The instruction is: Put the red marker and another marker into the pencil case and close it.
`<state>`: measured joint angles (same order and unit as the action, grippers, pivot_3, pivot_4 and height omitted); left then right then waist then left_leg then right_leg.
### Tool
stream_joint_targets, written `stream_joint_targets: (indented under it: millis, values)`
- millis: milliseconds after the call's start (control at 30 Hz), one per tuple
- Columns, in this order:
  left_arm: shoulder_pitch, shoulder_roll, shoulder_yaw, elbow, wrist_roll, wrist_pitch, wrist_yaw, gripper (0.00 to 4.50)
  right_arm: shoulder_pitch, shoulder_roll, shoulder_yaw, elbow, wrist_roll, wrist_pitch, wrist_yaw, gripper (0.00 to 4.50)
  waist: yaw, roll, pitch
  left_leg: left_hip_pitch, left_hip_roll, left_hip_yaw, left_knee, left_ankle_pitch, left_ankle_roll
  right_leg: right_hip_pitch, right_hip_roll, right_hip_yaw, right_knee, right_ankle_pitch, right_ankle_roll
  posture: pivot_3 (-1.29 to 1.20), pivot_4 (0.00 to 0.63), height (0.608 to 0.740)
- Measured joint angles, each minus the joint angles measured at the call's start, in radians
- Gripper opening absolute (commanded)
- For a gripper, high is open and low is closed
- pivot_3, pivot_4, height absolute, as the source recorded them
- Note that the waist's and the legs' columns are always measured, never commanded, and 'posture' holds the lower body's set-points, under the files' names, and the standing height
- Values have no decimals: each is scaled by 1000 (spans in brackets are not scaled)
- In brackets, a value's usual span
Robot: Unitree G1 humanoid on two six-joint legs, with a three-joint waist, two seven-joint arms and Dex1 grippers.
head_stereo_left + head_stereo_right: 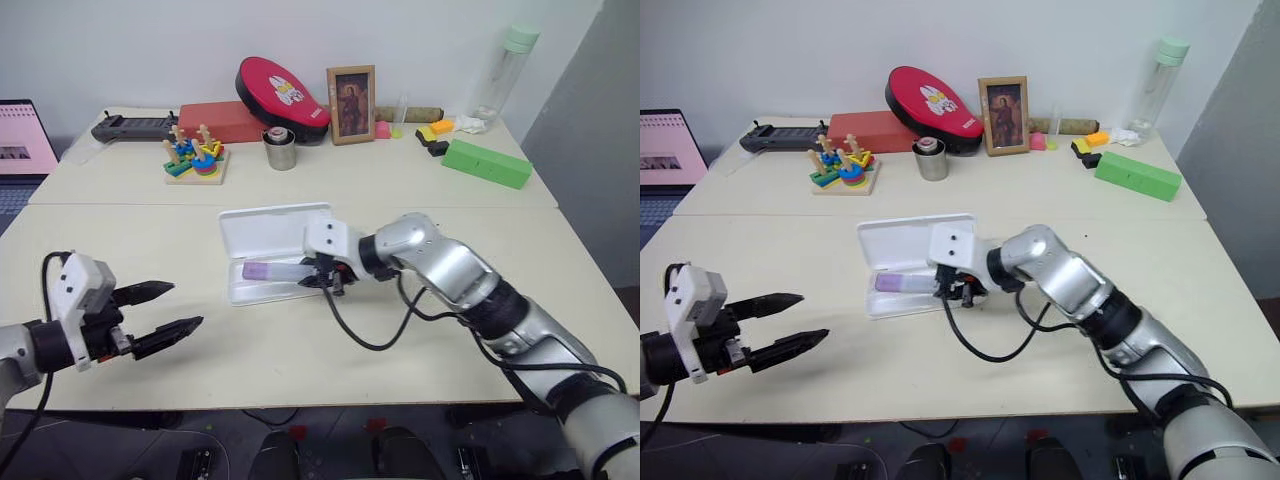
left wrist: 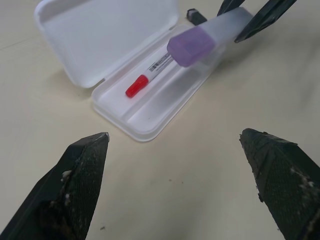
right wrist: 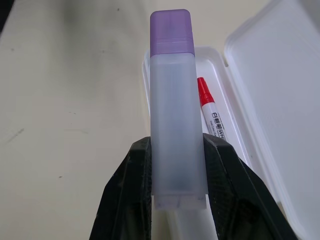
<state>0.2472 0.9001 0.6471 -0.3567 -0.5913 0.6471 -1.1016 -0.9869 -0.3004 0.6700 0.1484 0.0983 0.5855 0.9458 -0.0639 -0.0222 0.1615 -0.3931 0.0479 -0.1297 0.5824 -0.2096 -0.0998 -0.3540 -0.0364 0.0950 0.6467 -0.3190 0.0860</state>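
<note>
Beige table [image 1: 300, 370]: pencil case [image 1: 262, 232] open, red marker [image 2: 150, 76] inside; right hand [image 1: 322, 277] gripping purple marker [image 1: 272, 270] above; left hand [image 1: 170, 310] wide open, empty.

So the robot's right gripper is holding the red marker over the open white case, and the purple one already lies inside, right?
Swapped. The right gripper holds the purple-capped marker over the open pencil case; the red marker already lies inside, as the right wrist view shows.

Cream desk [image 1: 420, 200] carried: open white pencil case [image 1: 270, 235] near middle; green block [image 1: 486, 163] far right; stacking-ring toy [image 1: 196, 160], metal cup [image 1: 281, 150], framed picture [image 1: 351, 104], red box [image 1: 222, 120], clear bottle [image 1: 505, 72] along back; laptop [image 1: 22, 140] far left.
</note>
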Motion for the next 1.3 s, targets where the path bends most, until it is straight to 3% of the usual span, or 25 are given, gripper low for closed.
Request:
stream_joint_targets:
  millis: [200,600,1300]
  values:
    - [38,-13,30,-35,-20,3,23,4500,-43,85,22,177,-79,-109,44,1082,6,0,0,0,0,0,-5,0,-1,-1,0,-1,0,0,-1,0,150,740]
    - [75,-39,44,-98,-75,27,93,4500,-96,175,29,342,-203,-246,126,1082,4,0,0,1,0,0,-7,0,-1,-1,0,-1,0,-1,-2,0,150,740]
    - [101,-53,45,-144,-97,35,150,4500,-176,275,-47,541,-272,-304,146,1082,0,0,0,2,0,0,-7,0,-2,-1,0,-1,1,-1,-2,0,150,740]
